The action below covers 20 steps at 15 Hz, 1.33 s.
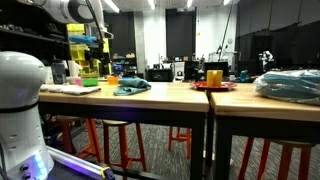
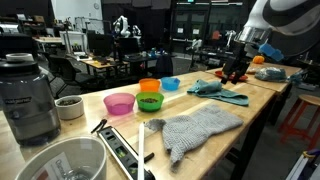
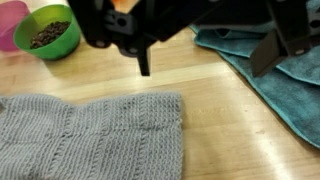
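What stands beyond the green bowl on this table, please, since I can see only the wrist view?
Observer: An orange bowl and a blue bowl stand just past the green bowl.
Operator: Thank you. Is the gripper touching the teal towel?
Observer: No. In an exterior view the open gripper appears to hang above the table, beside that towel.
Operator: And what sits past the pink bowl, away from the arm?
Observer: A white cup, then a water bottle, both visible in an exterior view.
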Tool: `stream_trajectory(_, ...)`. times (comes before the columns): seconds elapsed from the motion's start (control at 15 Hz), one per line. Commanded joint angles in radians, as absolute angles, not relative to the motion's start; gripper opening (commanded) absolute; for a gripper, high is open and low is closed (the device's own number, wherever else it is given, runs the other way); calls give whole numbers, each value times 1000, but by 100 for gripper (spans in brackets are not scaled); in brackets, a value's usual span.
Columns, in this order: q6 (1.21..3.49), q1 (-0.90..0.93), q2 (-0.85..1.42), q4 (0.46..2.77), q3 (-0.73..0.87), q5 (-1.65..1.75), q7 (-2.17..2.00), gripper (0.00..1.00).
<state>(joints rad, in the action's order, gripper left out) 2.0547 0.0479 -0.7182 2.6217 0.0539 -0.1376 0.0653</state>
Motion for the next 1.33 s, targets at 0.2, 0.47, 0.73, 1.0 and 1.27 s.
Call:
stream_trajectory(0.2, 2130, 15, -488, 2480, 19, -47, 33, 100)
stream_trajectory(0.47, 2151, 12, -348, 2386, -21, 3, -26, 100)
stream_trajectory(0.73, 2168, 17, -234, 2319, -50, 79, -50, 100)
stream_trajectory(1.0, 2210, 21, -168, 2290, -52, 147, -38, 100)
stream_trajectory(1.27, 2242, 17, -119, 2269, -49, 222, -55, 88)
